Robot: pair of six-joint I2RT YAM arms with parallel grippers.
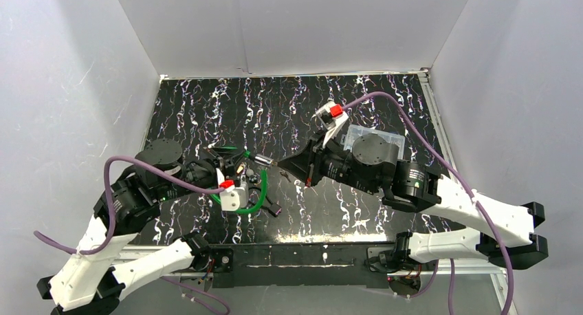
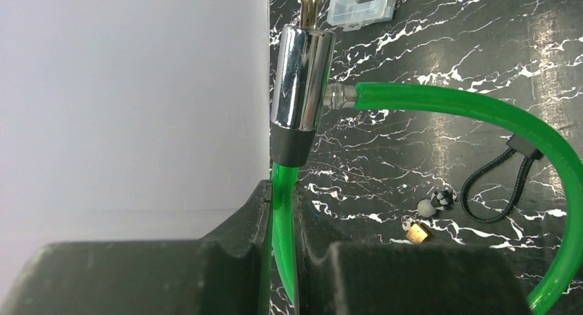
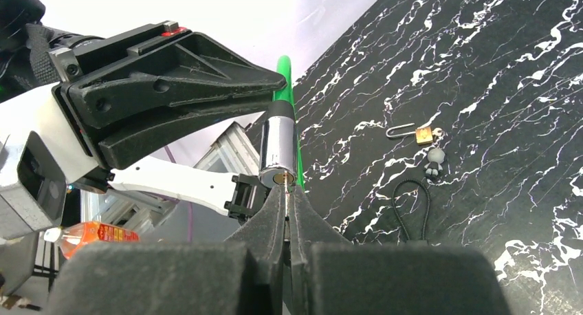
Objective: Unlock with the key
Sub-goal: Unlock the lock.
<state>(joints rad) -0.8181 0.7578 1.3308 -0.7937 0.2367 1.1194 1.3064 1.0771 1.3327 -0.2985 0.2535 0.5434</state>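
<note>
Black tabletop (image 1: 275,109) with white veining is enclosed by plain white walls (image 1: 295,26).

One cable lock (image 1: 258,174) is held above the left-centre of the tabletop, between the two arms. It consists of one chrome cylinder (image 2: 302,78) with a black collar at its lower end and one translucent green cable (image 2: 481,105). One end of the cable leaves the collar. The other end is seated in the side of the cylinder through a clear tip, so a closed loop is formed.

One key (image 2: 309,12) is seated in the end face of the cylinder, where a brass keyway is visible. The key is clamped between the right fingers (image 3: 313,229), which are closed to a narrow slit. The green cable just below the collar is gripped by the left fingers (image 2: 206,274).

Four loose items are counted on the tabletop. One small brass padlock (image 3: 423,135) with an open shackle, one small figure charm (image 3: 434,162) and one black cord loop (image 3: 412,208) lie near together beside the lock. One clear plastic box (image 2: 364,2) lies well apart.
</note>
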